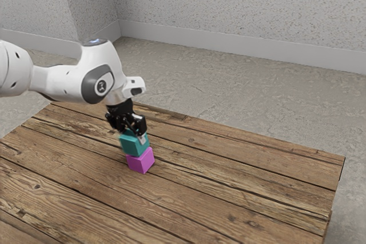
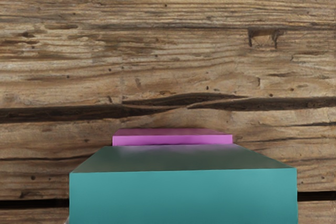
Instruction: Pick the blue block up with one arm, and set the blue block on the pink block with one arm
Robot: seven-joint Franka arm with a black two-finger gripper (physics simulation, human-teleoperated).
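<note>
On the wooden table, the blue block is seen held just above the pink block, set slightly toward the exterior view's left so that a strip of pink is left uncovered. The same strip of the pink block is shown beyond the blue block in the wrist view. The gripper is closed on the blue block's upper part, with a finger against each side. The lifting and carrying are judged done and the stacking nearly so. Only a small shift and lowering onto the pink block, the release and a straight upward retreat appear to be left.
</note>
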